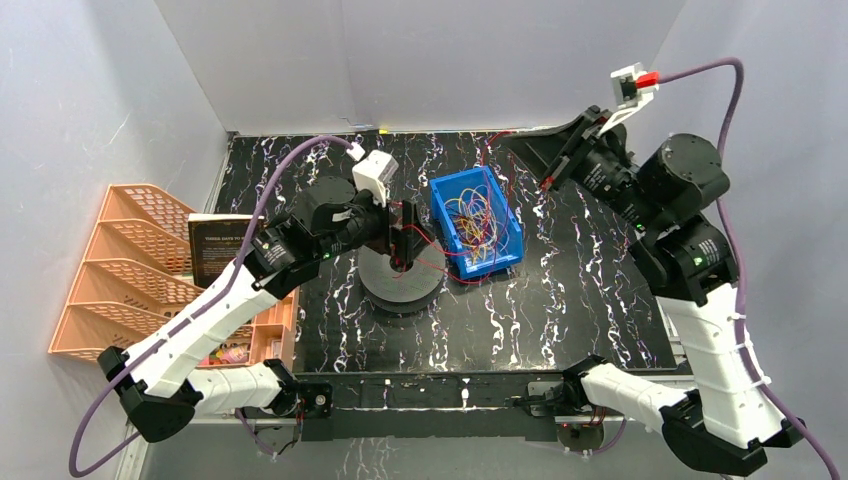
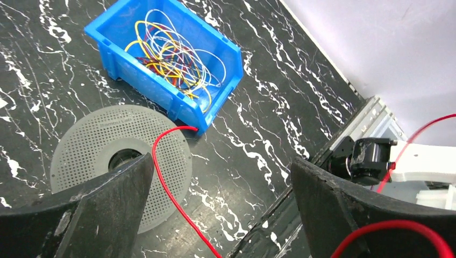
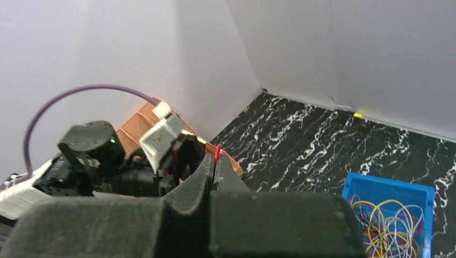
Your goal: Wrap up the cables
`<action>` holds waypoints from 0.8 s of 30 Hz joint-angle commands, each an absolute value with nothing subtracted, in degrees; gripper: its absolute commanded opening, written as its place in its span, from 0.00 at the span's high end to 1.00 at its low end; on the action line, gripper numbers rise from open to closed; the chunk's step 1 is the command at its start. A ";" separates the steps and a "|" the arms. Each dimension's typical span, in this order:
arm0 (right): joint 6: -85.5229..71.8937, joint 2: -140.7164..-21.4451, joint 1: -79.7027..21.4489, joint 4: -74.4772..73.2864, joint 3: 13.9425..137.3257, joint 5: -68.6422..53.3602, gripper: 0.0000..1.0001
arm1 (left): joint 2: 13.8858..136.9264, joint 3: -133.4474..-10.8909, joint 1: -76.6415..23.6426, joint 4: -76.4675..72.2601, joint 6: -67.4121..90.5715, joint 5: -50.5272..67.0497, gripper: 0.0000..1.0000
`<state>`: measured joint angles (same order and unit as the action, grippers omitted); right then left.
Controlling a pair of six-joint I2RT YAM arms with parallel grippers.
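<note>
The cables (image 1: 476, 220) lie in a loose tangle of yellow, white, red and purple wires in a blue bin (image 1: 440, 190); they also show in the left wrist view (image 2: 175, 56). One red strand (image 2: 166, 188) runs from the front of the bin (image 2: 215, 97) over the edge of a grey perforated spool (image 2: 80, 145) and on between my left fingers. My left gripper (image 2: 223, 172) is open and hovers over the spool (image 1: 400, 290), holding nothing. My right gripper (image 3: 214, 161) is shut on the red strand, a red bit showing at its tips, and is raised at the back right (image 1: 550, 178).
An orange slotted organiser (image 1: 120, 270) and a black booklet (image 1: 215, 250) stand at the left edge. The table is black marble-patterned (image 1: 560, 290) with white walls round it. The right arm's base (image 2: 371, 158) shows at the near edge.
</note>
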<state>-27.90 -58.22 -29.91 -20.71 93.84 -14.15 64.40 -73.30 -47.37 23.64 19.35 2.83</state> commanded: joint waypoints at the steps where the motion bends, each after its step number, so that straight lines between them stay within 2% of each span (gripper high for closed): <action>1: -25.82 -56.07 -29.97 -19.15 94.97 -14.22 1.00 | 62.51 -76.78 -47.15 24.95 18.94 -7.66 0.02; 5: -22.71 -55.87 -29.93 -23.39 103.32 -9.87 1.00 | 63.02 -75.57 -47.13 30.84 15.19 -28.83 0.02; 9: -19.01 -55.45 -29.97 -26.82 113.68 -3.55 1.00 | 64.15 -74.12 -45.91 33.42 14.13 -39.78 0.02; 15: -14.23 -55.22 -29.97 -29.48 123.79 3.82 1.00 | 64.06 -71.18 -40.91 33.64 15.47 -35.73 0.01; 24: -15.92 -54.38 -29.97 -28.29 118.23 2.78 1.00 | 65.89 -72.84 -40.86 35.88 14.90 -34.96 0.01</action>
